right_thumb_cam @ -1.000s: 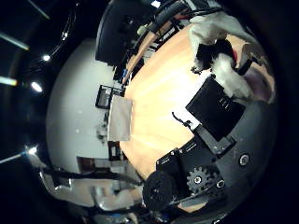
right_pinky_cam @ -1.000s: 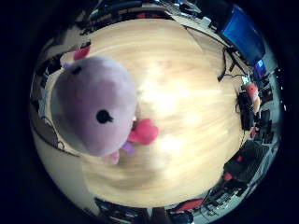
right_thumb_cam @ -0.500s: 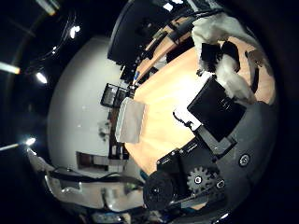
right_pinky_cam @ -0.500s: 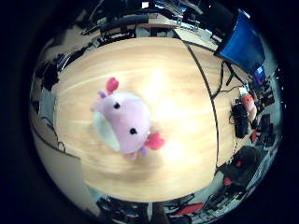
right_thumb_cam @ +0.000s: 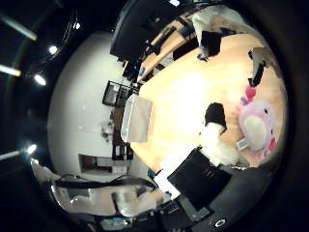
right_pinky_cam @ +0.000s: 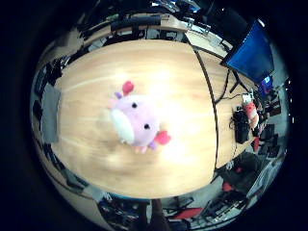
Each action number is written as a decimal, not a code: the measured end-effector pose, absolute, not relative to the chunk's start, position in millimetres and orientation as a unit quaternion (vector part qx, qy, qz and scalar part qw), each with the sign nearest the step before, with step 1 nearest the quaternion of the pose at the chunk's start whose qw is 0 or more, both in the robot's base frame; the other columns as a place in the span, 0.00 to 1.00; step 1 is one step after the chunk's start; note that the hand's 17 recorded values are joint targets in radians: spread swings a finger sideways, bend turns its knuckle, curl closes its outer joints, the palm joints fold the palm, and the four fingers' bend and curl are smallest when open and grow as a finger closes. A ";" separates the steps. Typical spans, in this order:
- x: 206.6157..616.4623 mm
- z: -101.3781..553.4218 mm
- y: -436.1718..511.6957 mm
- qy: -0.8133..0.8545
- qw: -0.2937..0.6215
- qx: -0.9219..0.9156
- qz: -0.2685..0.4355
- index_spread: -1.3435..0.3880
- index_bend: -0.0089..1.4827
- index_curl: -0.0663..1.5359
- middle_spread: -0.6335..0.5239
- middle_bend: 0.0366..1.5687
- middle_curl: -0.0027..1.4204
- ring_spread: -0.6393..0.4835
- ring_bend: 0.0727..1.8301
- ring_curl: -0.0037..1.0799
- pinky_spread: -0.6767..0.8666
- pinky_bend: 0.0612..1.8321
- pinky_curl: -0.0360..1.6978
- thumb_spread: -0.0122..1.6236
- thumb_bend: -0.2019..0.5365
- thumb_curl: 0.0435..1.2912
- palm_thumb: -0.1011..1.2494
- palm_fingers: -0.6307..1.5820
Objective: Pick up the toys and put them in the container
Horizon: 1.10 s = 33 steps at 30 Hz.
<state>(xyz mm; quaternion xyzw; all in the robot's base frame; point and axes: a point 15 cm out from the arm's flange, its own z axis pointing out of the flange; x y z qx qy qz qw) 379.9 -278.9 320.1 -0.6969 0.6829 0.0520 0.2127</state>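
Well above the plush toy, hand open-fingered, empty.

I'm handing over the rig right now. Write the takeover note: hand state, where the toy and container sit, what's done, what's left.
Right hand: above the table, holding nothing; fingers look relaxed and open.
Pink round plush toy: lies alone on the light wooden table, clear of the hand.
Pale rectangular container: at the table's edge, apart from the toy; no toy visible in it.
Done: nothing placed.
Left: grasp the plush, carry it to the container, drop it in.
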 end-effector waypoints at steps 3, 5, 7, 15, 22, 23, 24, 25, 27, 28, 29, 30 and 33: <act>382.0 314.2 -277.8 0.682 0.212 -0.697 0.059 0.48 0.23 0.50 0.13 0.38 0.62 0.23 0.71 0.59 0.15 0.83 0.25 0.60 0.22 0.45 0.51 0.39; 382.8 306.6 -277.4 0.684 0.210 -0.695 0.068 0.47 0.20 0.47 0.17 0.31 0.57 0.27 0.64 0.56 0.23 0.80 0.25 0.60 0.22 0.43 0.50 0.28; 381.3 299.8 -278.3 0.687 0.200 -0.694 0.076 0.47 0.18 0.43 0.22 0.28 0.53 0.32 0.56 0.51 0.30 0.77 0.24 0.60 0.22 0.41 0.50 0.24; 376.4 273.9 -283.4 0.697 0.178 -0.687 0.104 0.46 0.13 0.34 0.31 0.19 0.41 0.43 0.42 0.38 0.49 0.69 0.18 0.60 0.23 0.37 0.48 0.28; 368.6 248.4 -296.4 0.707 0.158 -0.678 0.122 0.46 0.13 0.30 0.34 0.16 0.35 0.46 0.39 0.34 0.58 0.63 0.15 0.60 0.23 0.34 0.48 0.31; 368.7 247.1 -299.1 0.709 0.157 -0.677 0.119 0.46 0.13 0.30 0.34 0.16 0.34 0.46 0.38 0.33 0.59 0.62 0.15 0.61 0.23 0.34 0.47 0.31; 368.9 246.1 -300.1 0.710 0.157 -0.676 0.119 0.46 0.12 0.29 0.35 0.16 0.33 0.46 0.38 0.33 0.59 0.62 0.14 0.61 0.23 0.33 0.47 0.31; 369.7 245.1 -300.9 0.711 0.156 -0.676 0.117 0.46 0.12 0.29 0.35 0.16 0.33 0.47 0.37 0.32 0.60 0.61 0.14 0.61 0.23 0.33 0.48 0.32; 369.3 236.2 -305.2 0.712 0.150 -0.675 0.119 0.46 0.12 0.28 0.35 0.15 0.32 0.47 0.37 0.31 0.61 0.60 0.13 0.61 0.23 0.33 0.48 0.32; 368.3 231.8 -308.2 0.713 0.145 -0.675 0.120 0.46 0.12 0.28 0.35 0.15 0.31 0.47 0.36 0.31 0.61 0.59 0.13 0.61 0.23 0.33 0.48 0.32; 367.5 229.2 -309.8 0.715 0.143 -0.673 0.121 0.46 0.12 0.27 0.36 0.15 0.31 0.47 0.36 0.30 0.61 0.59 0.13 0.61 0.23 0.32 0.48 0.32; 366.6 224.7 -311.0 0.717 0.141 -0.671 0.124 0.46 0.12 0.27 0.36 0.15 0.31 0.47 0.36 0.30 0.61 0.59 0.13 0.61 0.23 0.32 0.48 0.32; 363.2 213.4 -315.5 0.722 0.140 -0.665 0.133 0.46 0.12 0.26 0.36 0.15 0.29 0.48 0.35 0.29 0.62 0.57 0.12 0.61 0.23 0.32 0.48 0.33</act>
